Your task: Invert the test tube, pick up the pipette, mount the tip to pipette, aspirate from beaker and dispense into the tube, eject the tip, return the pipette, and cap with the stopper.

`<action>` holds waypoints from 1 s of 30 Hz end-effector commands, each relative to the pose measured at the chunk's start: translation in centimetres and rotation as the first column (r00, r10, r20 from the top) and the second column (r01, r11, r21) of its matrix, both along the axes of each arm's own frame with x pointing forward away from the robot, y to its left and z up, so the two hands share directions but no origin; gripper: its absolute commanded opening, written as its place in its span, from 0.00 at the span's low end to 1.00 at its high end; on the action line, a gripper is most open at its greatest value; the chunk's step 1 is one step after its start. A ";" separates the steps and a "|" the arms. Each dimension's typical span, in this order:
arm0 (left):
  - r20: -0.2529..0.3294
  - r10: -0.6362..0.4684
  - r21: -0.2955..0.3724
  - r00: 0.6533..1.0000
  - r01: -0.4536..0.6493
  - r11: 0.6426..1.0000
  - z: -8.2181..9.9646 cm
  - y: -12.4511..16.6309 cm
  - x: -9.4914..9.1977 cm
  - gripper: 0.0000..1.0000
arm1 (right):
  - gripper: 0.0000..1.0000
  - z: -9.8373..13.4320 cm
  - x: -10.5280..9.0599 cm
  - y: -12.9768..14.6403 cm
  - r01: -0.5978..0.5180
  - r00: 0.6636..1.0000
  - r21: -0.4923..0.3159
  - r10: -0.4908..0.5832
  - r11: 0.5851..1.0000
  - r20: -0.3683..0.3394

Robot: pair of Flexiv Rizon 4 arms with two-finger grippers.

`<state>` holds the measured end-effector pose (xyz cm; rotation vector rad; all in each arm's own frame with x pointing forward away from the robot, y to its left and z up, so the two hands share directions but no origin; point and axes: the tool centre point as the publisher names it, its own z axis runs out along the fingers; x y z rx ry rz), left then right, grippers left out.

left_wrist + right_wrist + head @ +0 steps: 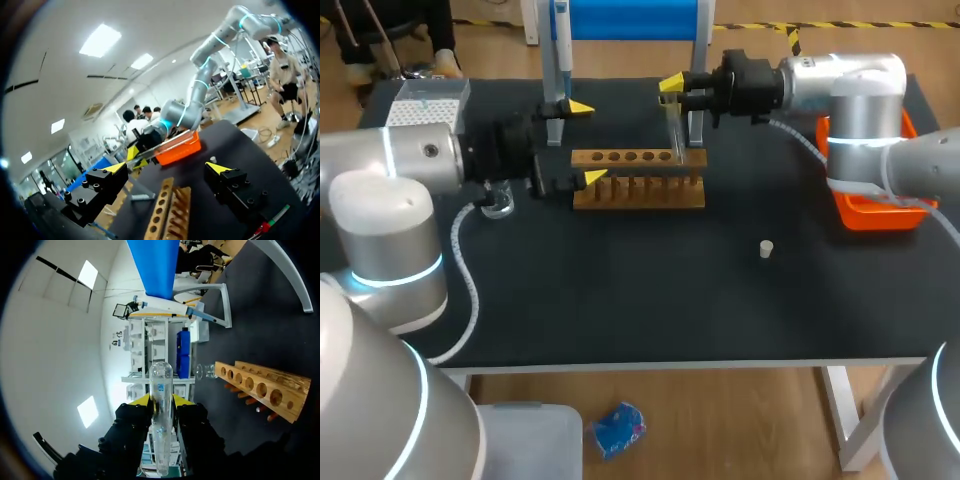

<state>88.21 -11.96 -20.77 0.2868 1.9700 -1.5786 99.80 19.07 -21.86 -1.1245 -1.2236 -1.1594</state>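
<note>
My right gripper (670, 86) hangs over the back right end of the wooden rack (638, 178), shut on a clear glass test tube (674, 130). In the right wrist view the tube (161, 410) is pinched between the yellow tips of the gripper (161, 400), and its rounded end sticks out past them. My left gripper (588, 142) stands wide open at the rack's left end with nothing between its fingers. In its own view the gripper (166, 169) faces the rack (167, 210). The pipette (560, 50) hangs on the blue stand (630, 18). A small white stopper (766, 248) lies on the mat.
A white tip box (425, 105) stands at the back left. A glass beaker (498, 203) sits under my left arm. An orange tray (875, 212) is at the right edge, under my right arm. Black mat (650, 290) lies in front of the rack.
</note>
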 end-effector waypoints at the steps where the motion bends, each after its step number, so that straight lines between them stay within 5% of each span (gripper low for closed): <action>1: 0.363 -0.123 -0.049 0.924 0.150 0.987 -0.2 -0.7 0.3 1.00 | 0.00 0.1 -0.1 0.0 0.001 1.000 -0.003 -0.001 1.000 0.001; 6: 0.572 -0.151 0.039 0.806 0.157 0.987 1.4 -2.2 -1.1 1.00 | 0.00 0.1 -0.1 0.0 0.001 1.000 -0.003 -0.001 1.000 0.001; 11: 0.678 -0.137 0.082 0.722 0.110 0.991 1.6 -3.7 -2.1 1.00 | 0.00 0.1 -0.1 0.0 0.001 1.000 -0.003 -0.001 1.000 0.001; 26: 0.678 -0.137 0.082 0.722 0.110 0.991 1.6 -3.7 -2.1 1.00 | 0.00 0.1 -0.1 0.0 0.001 1.000 -0.003 -0.001 1.000 0.001; 28: 0.650 -0.186 0.150 0.736 0.116 0.982 1.6 -5.3 -2.4 1.00 | 0.00 0.1 -0.1 0.0 0.001 1.000 -0.003 -0.001 1.000 0.001; 30: 0.670 -0.215 0.156 0.711 0.148 0.977 2.0 -7.1 -2.8 1.00 | 0.00 0.1 -0.1 0.0 0.001 1.000 -0.003 -0.001 1.000 0.001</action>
